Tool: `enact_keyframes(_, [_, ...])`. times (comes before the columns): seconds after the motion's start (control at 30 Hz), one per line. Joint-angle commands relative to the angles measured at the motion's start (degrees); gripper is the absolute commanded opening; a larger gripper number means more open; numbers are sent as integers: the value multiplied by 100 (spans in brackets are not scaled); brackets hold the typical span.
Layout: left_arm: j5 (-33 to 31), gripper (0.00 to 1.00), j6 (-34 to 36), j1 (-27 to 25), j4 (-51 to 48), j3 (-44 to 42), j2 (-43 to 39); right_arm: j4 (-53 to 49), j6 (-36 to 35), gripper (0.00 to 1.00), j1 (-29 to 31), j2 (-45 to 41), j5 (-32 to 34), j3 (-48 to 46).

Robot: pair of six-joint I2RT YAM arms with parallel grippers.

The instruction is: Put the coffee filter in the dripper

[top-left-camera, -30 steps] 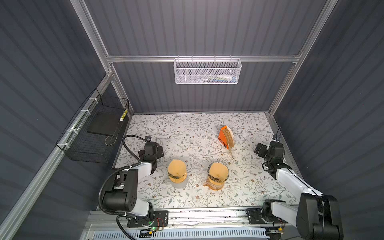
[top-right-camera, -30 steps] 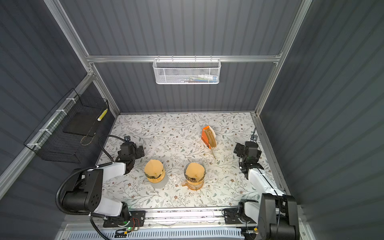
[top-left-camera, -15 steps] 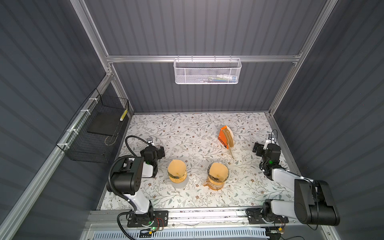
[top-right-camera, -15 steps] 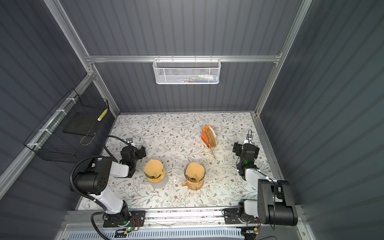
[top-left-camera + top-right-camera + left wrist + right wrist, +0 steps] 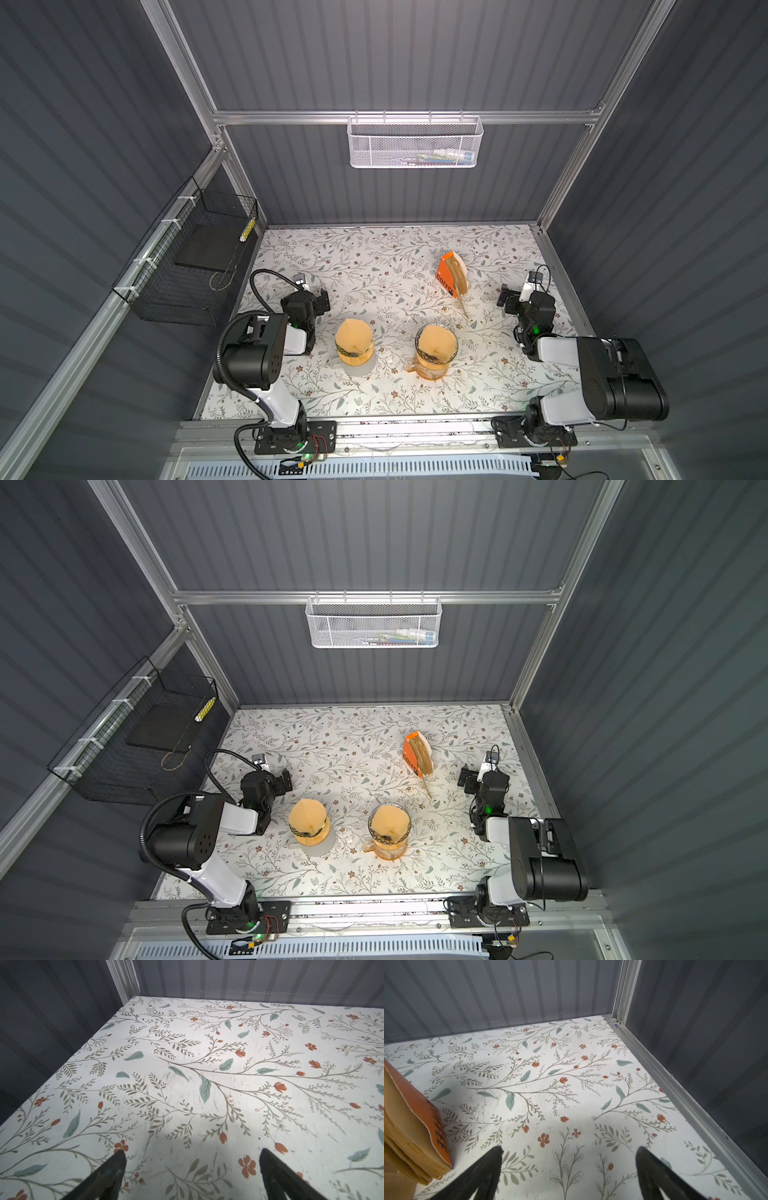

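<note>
Ribbed dark-grey walls enclose a tabletop printed with leaves and red flowers. A black wire basket hangs on the side wall and a white mesh basket on the back rail. Mid-table stand a pale dripper and an amber dripper, each lined with a tan paper coffee filter. The orange filter pack stands beside the right gripper. It and the left gripper both gape empty over bare tabletop.

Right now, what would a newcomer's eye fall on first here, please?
First, the clear dripper and amber dripper stand side by side near the front of the table, each holding tan filter paper. Behind them, to the right, stands the orange filter pack. The left gripper and right gripper hang open and empty at the sides.
</note>
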Motion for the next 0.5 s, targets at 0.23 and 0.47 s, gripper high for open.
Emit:
enact_keyframes(0.23, [57,100,155,12,72,93,77,494,71,99,-9,27,-89,-63])
enact_keyframes(0.47, [57,100,155,12,73,93,72,457,75,99,-9,21,-78,-48])
